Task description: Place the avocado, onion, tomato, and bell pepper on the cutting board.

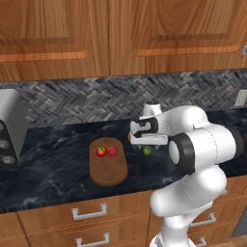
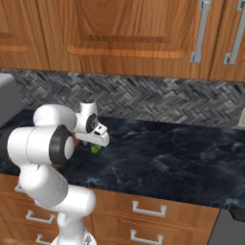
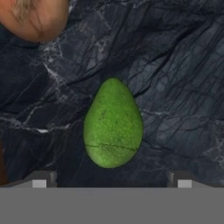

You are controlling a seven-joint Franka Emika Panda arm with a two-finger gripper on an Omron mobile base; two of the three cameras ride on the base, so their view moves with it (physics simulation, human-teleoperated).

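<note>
Directly below the gripper (image 3: 111, 183), on the dark marble counter (image 3: 175, 87), lies the avocado (image 3: 113, 124). Seen from the hand camera, it sits centred between the two finger tips (image 3: 39, 180), which stand wide apart at the bottom of the picture, one to each side of the fruit, with nothing held between them. Bare counter shows all around the avocado, and whether the tips touch it cannot be told.

The avocado is pear-shaped. Its long axis runs up and down in the hand view, crosswise to the line between the two tips. The narrow end points away from the tips, toward the top of that picture, and the broad rounded end lies nearest them.

At the top left corner of the hand view is part of the tan onion (image 3: 35, 17), near the avocado's narrow end but apart from it, also on the counter.

From the left base camera, the avocado (image 1: 147, 150) shows as a small green ball just under the hand, a little to the right of the brown cutting board (image 1: 109, 173) and off it. On the board lie the tomato (image 1: 101, 151) and the bell pepper (image 1: 112, 151), side by side and close together near its far end. From the right base camera the avocado (image 2: 95, 149) peeks out beneath the hand.
</note>
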